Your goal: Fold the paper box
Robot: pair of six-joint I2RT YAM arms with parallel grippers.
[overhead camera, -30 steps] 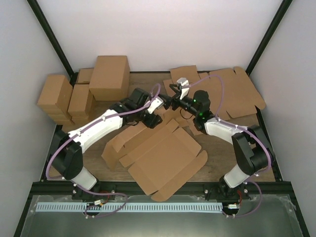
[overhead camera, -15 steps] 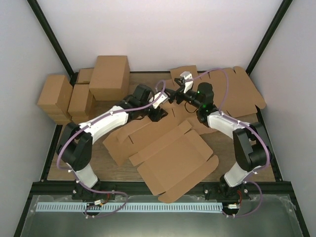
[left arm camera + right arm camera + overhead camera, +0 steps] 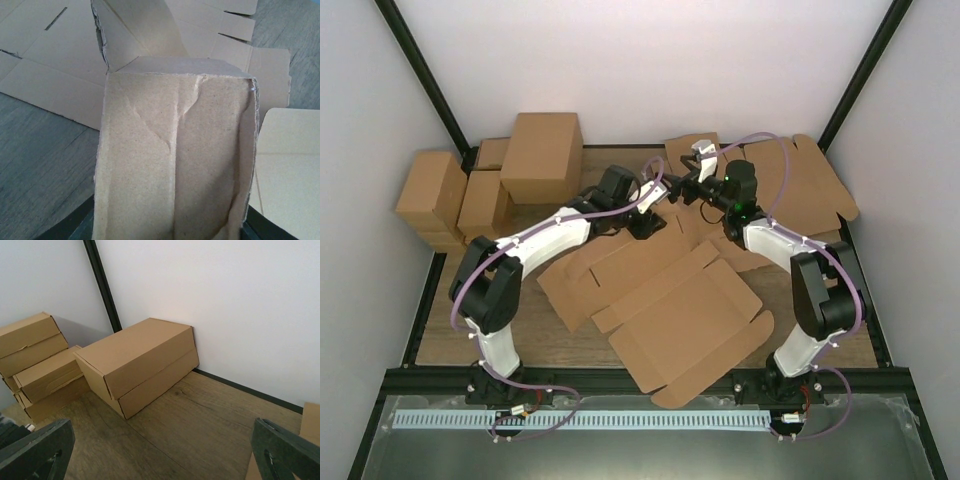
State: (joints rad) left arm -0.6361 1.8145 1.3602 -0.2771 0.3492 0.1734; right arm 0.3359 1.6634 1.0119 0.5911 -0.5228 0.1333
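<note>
Left jaws pinch paper box (image 3: 685,320) flap, 12 o'clock; right jaws open, empty. Risk: wrinkled flap tearing if dragged.

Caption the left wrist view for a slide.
Left hand grips a creased flap of the flat box over the table.

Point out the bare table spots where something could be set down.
Bare table: the near-left strip between the left arm base and the paper box, and the back strip beside the largest carton. The middle and back right are crowded with flat cardboard sheets.
</note>
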